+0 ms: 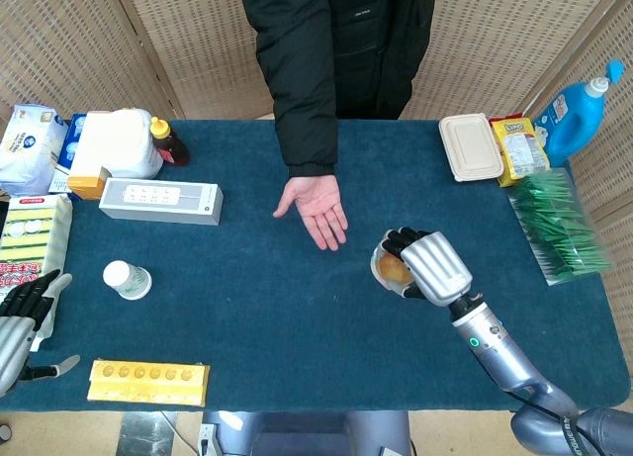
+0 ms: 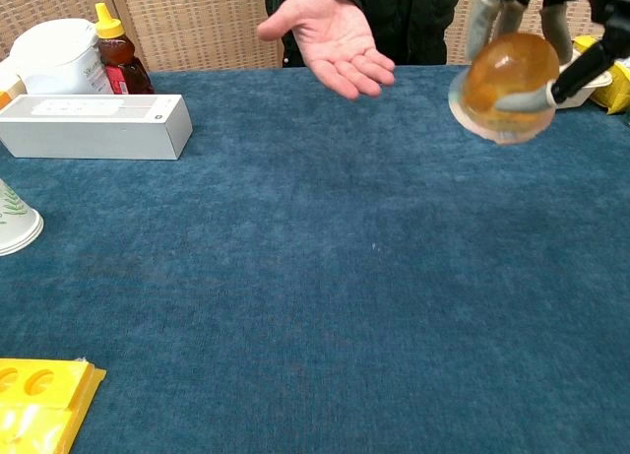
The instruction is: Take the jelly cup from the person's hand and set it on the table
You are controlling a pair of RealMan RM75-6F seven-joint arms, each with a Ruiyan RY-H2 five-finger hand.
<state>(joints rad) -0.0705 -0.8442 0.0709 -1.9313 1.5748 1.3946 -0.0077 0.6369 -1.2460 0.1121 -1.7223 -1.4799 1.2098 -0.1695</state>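
Note:
An orange jelly cup (image 2: 506,83) with a clear rim hangs above the table, gripped from above by my right hand (image 1: 422,262); the cup (image 1: 392,269) shows under its fingers. In the chest view my right hand (image 2: 539,26) curls around the cup at the upper right. The person's hand (image 1: 315,209) lies open and empty, palm up, to the left of the cup, also seen as the person's hand (image 2: 334,36). My left hand (image 1: 22,318) hovers above the table's left edge with fingers apart, holding nothing.
A white box (image 1: 160,201), a paper cup (image 1: 127,279), a yellow tray (image 1: 148,382) and a sauce bottle (image 1: 169,142) stand on the left. A food container (image 1: 470,146), blue detergent bottle (image 1: 578,100) and green packets (image 1: 559,225) sit on the right.

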